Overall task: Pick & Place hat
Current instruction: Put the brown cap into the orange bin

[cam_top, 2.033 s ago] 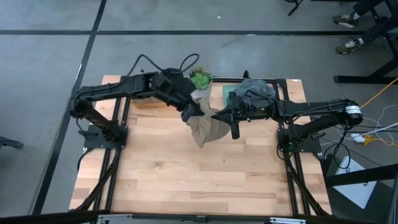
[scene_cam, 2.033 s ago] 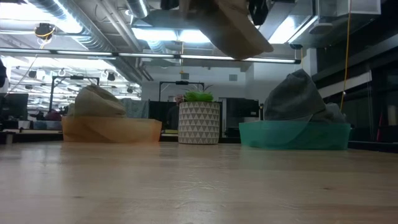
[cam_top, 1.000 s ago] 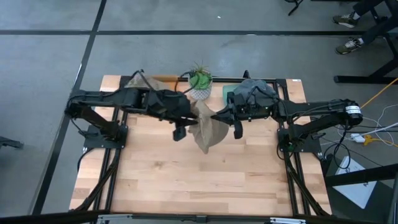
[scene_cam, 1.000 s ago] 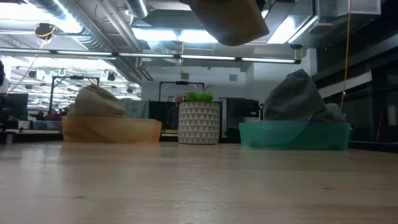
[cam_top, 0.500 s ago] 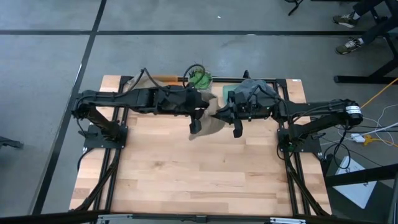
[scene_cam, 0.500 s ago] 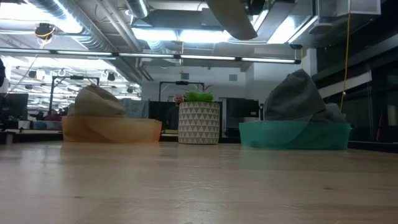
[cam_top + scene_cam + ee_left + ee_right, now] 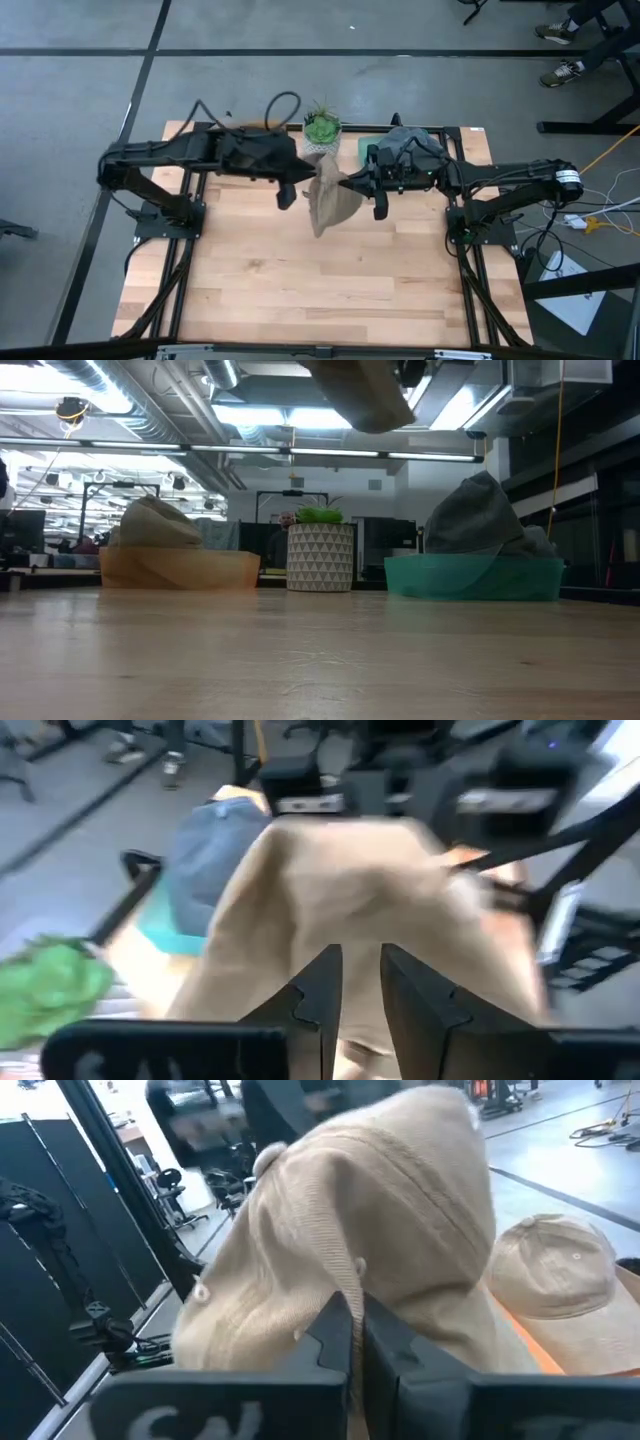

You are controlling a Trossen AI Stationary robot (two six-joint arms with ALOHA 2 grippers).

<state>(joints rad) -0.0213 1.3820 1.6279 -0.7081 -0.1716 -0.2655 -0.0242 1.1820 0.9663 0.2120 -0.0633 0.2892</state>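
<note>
Wooden table (image 7: 320, 660): two bins, apparently, and planter (image 7: 320, 557).

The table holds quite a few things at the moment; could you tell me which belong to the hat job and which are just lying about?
Part of the job:
- tan hat, held up above the table
- right claw, shut on the tan hat
- left claw, at the hat's other side
- orange bin
- teal bin

Just lying about:
- potted plant
- cables

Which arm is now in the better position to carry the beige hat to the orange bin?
Probably the left. Only the right gripper pinches the beige hat in mid-air, but the orange bin with another beige hat stands on the left arm's side.
</note>
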